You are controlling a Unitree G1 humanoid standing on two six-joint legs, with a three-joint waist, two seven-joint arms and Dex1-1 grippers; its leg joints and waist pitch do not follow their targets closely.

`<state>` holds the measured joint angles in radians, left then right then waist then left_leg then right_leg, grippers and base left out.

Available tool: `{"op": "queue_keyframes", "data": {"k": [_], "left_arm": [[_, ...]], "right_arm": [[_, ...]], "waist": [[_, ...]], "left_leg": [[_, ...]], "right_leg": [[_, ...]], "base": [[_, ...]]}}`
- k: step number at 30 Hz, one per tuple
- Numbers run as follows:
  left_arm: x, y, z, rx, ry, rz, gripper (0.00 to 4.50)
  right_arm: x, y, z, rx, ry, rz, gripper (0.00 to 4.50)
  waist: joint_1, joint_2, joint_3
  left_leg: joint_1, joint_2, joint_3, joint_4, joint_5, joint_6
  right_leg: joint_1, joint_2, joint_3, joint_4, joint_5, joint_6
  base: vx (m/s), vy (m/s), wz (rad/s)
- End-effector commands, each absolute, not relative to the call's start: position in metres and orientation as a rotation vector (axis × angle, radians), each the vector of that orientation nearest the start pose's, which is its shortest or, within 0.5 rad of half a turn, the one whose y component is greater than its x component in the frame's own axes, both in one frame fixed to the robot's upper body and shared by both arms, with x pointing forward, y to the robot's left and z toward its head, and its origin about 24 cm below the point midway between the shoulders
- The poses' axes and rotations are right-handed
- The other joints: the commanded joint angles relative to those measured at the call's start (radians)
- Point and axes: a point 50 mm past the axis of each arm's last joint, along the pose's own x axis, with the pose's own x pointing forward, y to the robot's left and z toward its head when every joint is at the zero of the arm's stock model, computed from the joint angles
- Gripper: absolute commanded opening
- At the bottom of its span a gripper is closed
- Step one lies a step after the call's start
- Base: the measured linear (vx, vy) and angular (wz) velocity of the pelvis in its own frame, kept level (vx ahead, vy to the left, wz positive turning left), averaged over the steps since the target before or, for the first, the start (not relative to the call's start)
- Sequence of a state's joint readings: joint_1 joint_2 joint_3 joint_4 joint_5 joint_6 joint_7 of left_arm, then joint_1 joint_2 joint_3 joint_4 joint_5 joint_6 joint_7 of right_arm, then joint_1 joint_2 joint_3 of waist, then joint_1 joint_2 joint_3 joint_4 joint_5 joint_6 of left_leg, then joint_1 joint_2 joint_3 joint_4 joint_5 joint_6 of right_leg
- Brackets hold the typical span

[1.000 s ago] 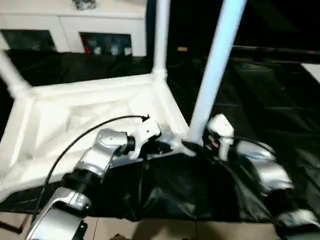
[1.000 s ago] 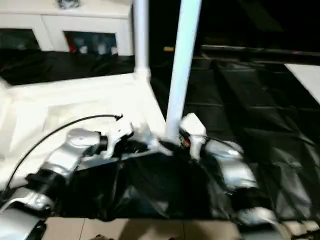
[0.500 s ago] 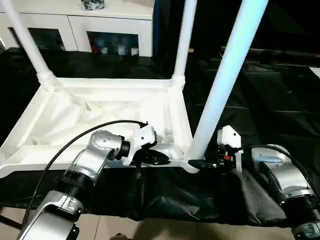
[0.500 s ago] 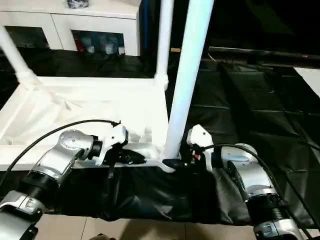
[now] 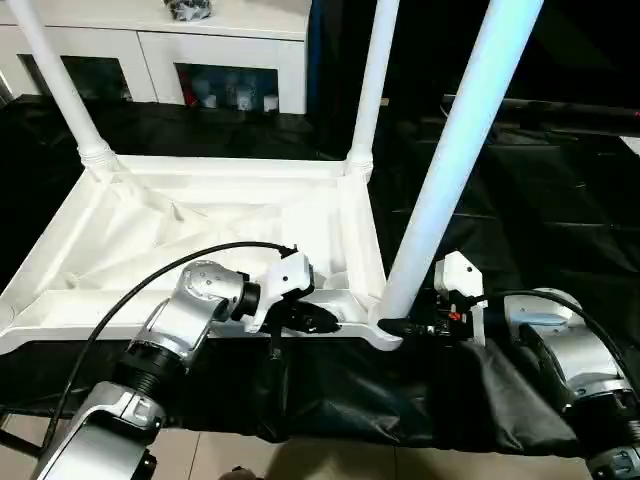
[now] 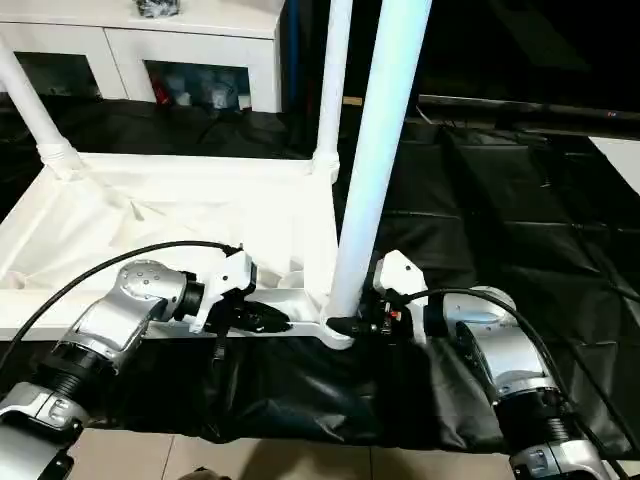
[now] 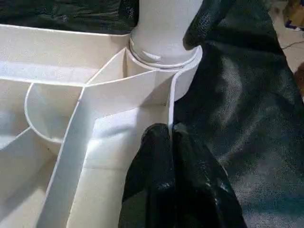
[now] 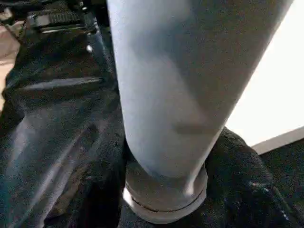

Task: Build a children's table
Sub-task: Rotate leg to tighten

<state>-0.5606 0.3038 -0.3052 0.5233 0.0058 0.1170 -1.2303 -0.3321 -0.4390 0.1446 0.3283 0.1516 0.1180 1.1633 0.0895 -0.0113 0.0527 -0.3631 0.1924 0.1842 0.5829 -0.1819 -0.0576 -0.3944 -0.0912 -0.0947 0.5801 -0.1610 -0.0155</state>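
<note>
1. Tabletop (image 5: 200, 230), white plastic, lies upside down on black sheeting (image 5: 520, 200), ribbed underside facing up.
2. Three white legs stand in its corner sockets: near leg (image 5: 455, 150) at the near right corner, far right leg (image 5: 372, 80), far left leg (image 5: 55, 75).
3. My left gripper (image 7: 170, 137) is clenched, its black fingertips (image 7: 156, 142) pinching the thin upright rim of the tabletop just beside the near right socket.
4. My right gripper (image 5: 400, 326) sits at the base of the near leg, one finger on each side of it; the left wrist view shows one black fingertip (image 7: 209, 19) against the leg right above the socket collar. Can't tell if it actually squeezes the leg or just brackets it.
5. Right wrist view: near leg (image 8: 190, 80) blocks most of what lies ahead, collar (image 8: 164, 197) seated at its lower end, black sheeting around it.
6. Black cable (image 5: 160, 275) loops from my left forearm over the tabletop's near edge.
7. White cabinet (image 5: 150, 50) with glass doors stands behind the tabletop, well apart from it, a dark object on top of it.
8. Black sheeting drapes over the near edge of the work surface, bunched under both wrists.
</note>
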Motion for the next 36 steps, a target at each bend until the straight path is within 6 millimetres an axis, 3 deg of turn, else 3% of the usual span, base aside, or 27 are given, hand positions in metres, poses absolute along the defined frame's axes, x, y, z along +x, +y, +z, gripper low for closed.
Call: {"op": "queue_keyframes", "data": {"k": [1,4,5,6,8,12,14,15,16,17,18,19,20,21,22,23,24,25,26,27,28,29,30,31,32,33,36], "left_arm": [[0.325,0.088,0.067,0.347,0.279,-1.225,0.00],[0.330,0.077,0.065,0.336,0.281,-1.151,0.00],[0.331,0.073,0.065,0.333,0.282,-1.133,0.00],[0.331,0.073,0.065,0.332,0.282,-1.131,0.00],[0.332,0.066,0.065,0.323,0.282,-1.111,0.00],[0.335,0.045,0.065,0.311,0.280,-1.064,0.00],[0.335,0.039,0.066,0.315,0.276,-1.064,0.00],[0.335,0.034,0.066,0.324,0.270,-1.062,0.00],[0.334,0.033,0.066,0.335,0.263,-1.072,0.00],[0.334,0.032,0.066,0.342,0.258,-1.077,0.00],[0.334,0.033,0.066,0.348,0.257,-1.078,0.00],[0.334,0.033,0.066,0.348,0.257,-1.078,0.00],[0.333,0.034,0.066,0.358,0.254,-1.085,0.00],[0.333,0.036,0.065,0.363,0.256,-1.089,0.00],[0.333,0.036,0.065,0.363,0.256,-1.089,0.00],[0.332,0.038,0.065,0.366,0.256,-1.090,0.00],[0.332,0.041,0.064,0.369,0.257,-1.090,0.00],[0.333,0.046,0.063,0.383,0.258,-1.086,0.00],[0.334,0.051,0.062,0.392,0.260,-1.077,0.00],[0.335,0.053,0.062,0.392,0.262,-1.069,0.00],[0.336,0.055,0.062,0.392,0.263,-1.065,0.00],[0.336,0.058,0.062,0.393,0.265,-1.058,0.00],[0.337,0.061,0.061,0.395,0.267,-1.052,0.00],[0.338,0.062,0.061,0.397,0.268,-1.047,0.00],[0.338,0.065,0.061,0.402,0.269,-1.046,0.00],[0.338,0.067,0.061,0.405,0.269,-1.044,0.00],[0.339,0.071,0.061,0.413,0.268,-1.050,0.00]], "right_arm": [[0.269,-0.129,0.019,-0.161,0.362,1.263,1.98],[0.284,-0.123,0.010,-0.146,0.370,1.046,1.98],[0.287,-0.121,0.008,-0.146,0.362,1.001,1.98],[0.287,-0.120,0.008,-0.146,0.361,0.995,1.98],[0.291,-0.115,0.005,-0.127,0.366,0.943,1.98],[0.305,-0.091,0.001,-0.097,0.378,0.767,1.98],[0.311,-0.081,0.003,-0.101,0.369,0.721,1.98],[0.315,-0.073,0.004,-0.101,0.361,0.694,1.98],[0.317,-0.068,0.007,-0.114,0.339,0.700,1.98],[0.319,-0.064,0.009,-0.124,0.323,0.705,1.98],[0.319,-0.062,0.010,-0.103,0.321,0.725,2.33],[0.319,-0.062,0.010,-0.103,0.321,0.725,2.54],[0.319,-0.062,0.011,-0.081,0.324,0.738,2.68],[0.318,-0.062,0.011,-0.053,0.332,0.754,2.70],[0.318,-0.062,0.011,-0.053,0.332,0.754,2.77],[0.318,-0.063,0.011,-0.046,0.334,0.761,2.92],[0.317,-0.065,0.010,-0.051,0.336,0.768,3.05],[0.318,-0.070,0.010,-0.084,0.325,0.765,3.05],[0.318,-0.076,0.011,-0.122,0.311,0.759,3.15],[0.317,-0.079,0.011,-0.139,0.304,0.761,3.25],[0.317,-0.082,0.012,-0.143,0.297,0.772,3.37],[0.315,-0.087,0.014,-0.155,0.284,0.784,3.37],[0.314,-0.095,0.016,-0.166,0.271,0.790,3.37],[0.313,-0.100,0.017,-0.175,0.261,0.793,3.37],[0.312,-0.108,0.019,-0.171,0.251,0.803,3.37],[0.310,-0.118,0.023,-0.167,0.238,0.813,3.37],[0.304,-0.142,0.031,-0.176,0.210,0.841,3.37]], "waist": [[-0.007,-0.004,-0.058],[-0.025,-0.003,-0.044],[-0.025,-0.003,-0.044],[-0.041,-0.003,-0.045],[-0.053,-0.002,-0.045],[-0.080,0.008,-0.041],[-0.093,0.019,-0.038],[-0.109,0.018,-0.039],[-0.110,0.027,-0.037],[-0.116,0.031,-0.033],[-0.115,0.027,-0.032],[-0.116,0.019,-0.031],[-0.120,0.008,-0.029],[-0.123,0.004,-0.028],[-0.122,0.009,-0.027],[-0.130,0.020,-0.027],[-0.122,0.039,-0.030],[-0.098,0.049,-0.029],[-0.093,0.036,-0.018],[-0.080,-0.011,-0.029],[-0.081,-0.032,-0.027],[-0.061,-0.040,-0.033],[-0.039,-0.029,-0.054],[-0.032,-0.015,-0.054],[-0.033,-0.012,-0.057],[-0.034,-0.012,-0.053],[-0.024,-0.020,-0.053]], "left_leg": [[0.019,0.046,-0.012,-0.072,-0.274,0.033],[0.030,0.041,-0.022,-0.076,-0.392,-0.007],[0.030,0.041,-0.022,-0.076,-0.392,-0.007],[0.040,0.034,-0.032,-0.071,-0.455,-0.025],[0.030,0.034,-0.039,-0.074,-0.459,-0.019],[0.036,0.036,-0.049,-0.077,-0.541,-0.023],[0.045,0.040,-0.057,-0.080,-0.617,-0.034],[0.039,0.044,-0.066,-0.087,-0.654,-0.038],[0.037,0.050,-0.070,-0.095,-0.681,-0.042],[0.023,0.065,-0.076,-0.125,-0.773,-0.051],[0.026,0.065,-0.072,-0.128,-0.788,-0.054],[0.055,0.045,-0.060,-0.104,-0.771,-0.057],[0.068,0.031,-0.056,-0.081,-0.735,-0.047],[0.073,0.012,-0.049,-0.049,-0.641,-0.022],[0.074,0.010,-0.048,-0.040,-0.607,-0.014],[0.059,0.024,-0.056,-0.051,-0.604,-0.014],[0.011,0.069,-0.082,-0.106,-0.697,-0.029],[-0.020,0.102,-0.081,-0.184,-0.846,-0.062],[-0.015,0.101,-0.068,-0.199,-0.891,-0.073],[0.075,0.035,-0.035,-0.115,-0.784,-0.074],[0.107,0.001,-0.027,-0.043,-0.672,-0.051],[0.069,-0.013,-0.026,0.008,-0.384,0.008],[-0.017,0.013,-0.045,-0.049,-0.195,0.030],[-0.017,0.032,-0.051,-0.076,-0.189,0.016],[-0.004,0.040,-0.051,-0.077,-0.213,0.013],[0.004,0.045,-0.045,-0.079,-0.251,0.014],[0.016,0.039,-0.024,-0.072,-0.288,0.042]], "right_leg": [[0.039,-0.067,0.052,-0.075,-0.350,-0.199],[0.027,-0.068,0.040,-0.097,-0.554,-0.137],[0.027,-0.068,0.040,-0.097,-0.554,-0.137],[0.028,-0.071,0.023,-0.118,-0.676,-0.073],[0.035,-0.072,0.018,-0.124,-0.685,-0.050],[0.030,-0.066,-0.006,-0.136,-0.662,-0.050],[0.035,-0.066,-0.029,-0.146,-0.672,-0.030],[0.050,-0.066,-0.039,-0.143,-0.635,-0.025],[0.056,-0.065,-0.040,-0.136,-0.605,-0.032],[0.072,-0.057,-0.032,-0.099,-0.515,-0.050],[0.068,-0.057,-0.025,-0.095,-0.506,-0.058],[0.034,-0.069,-0.021,-0.127,-0.581,-0.064],[0.018,-0.077,-0.033,-0.153,-0.660,-0.050],[0.015,-0.087,-0.062,-0.189,-0.781,-0.003],[0.019,-0.089,-0.076,-0.201,-0.806,0.017],[0.044,-0.085,-0.103,-0.198,-0.773,0.042],[0.098,-0.079,-0.069,-0.103,-0.605,0.019],[0.127,-0.050,-0.030,0.026,-0.350,-0.047],[0.103,-0.040,-0.014,0.044,-0.277,-0.063],[-0.001,-0.060,0.023,-0.067,-0.503,-0.080],[-0.045,-0.086,0.009,-0.138,-0.733,-0.052],[-0.008,-0.132,0.034,-0.157,-0.949,0.000],[0.073,-0.128,0.046,-0.109,-0.809,0.004],[0.054,-0.093,0.032,-0.095,-0.638,-0.019],[0.041,-0.087,0.034,-0.086,-0.544,-0.049],[0.035,-0.074,0.041,-0.074,-0.407,-0.110],[0.035,-0.068,0.050,-0.069,-0.337,-0.178]], "base": [[0.000,0.000,0.00],[0.000,0.000,0.00],[-0.056,0.011,-0.05],[-0.056,0.011,-0.05],[-0.027,0.011,-0.05],[0.000,0.000,0.00],[0.000,0.000,0.00],[0.000,0.000,0.00],[0.000,0.000,0.00],[0.000,0.000,0.00],[0.000,0.000,0.00],[0.000,0.000,0.00],[0.000,0.000,0.00],[0.000,0.000,0.00],[0.000,0.000,0.00],[0.054,0.012,-0.06],[0.054,0.012,-0.06],[0.000,0.000,0.00],[-0.021,-0.037,0.19],[-0.021,-0.037,0.19],[0.089,-0.084,0.24],[0.134,-0.060,-0.18],[0.134,-0.060,-0.18],[0.102,-0.010,-0.29],[0.055,-0.014,-0.03],[0.055,-0.014,-0.03],[0.034,-0.003,0.08]]}}
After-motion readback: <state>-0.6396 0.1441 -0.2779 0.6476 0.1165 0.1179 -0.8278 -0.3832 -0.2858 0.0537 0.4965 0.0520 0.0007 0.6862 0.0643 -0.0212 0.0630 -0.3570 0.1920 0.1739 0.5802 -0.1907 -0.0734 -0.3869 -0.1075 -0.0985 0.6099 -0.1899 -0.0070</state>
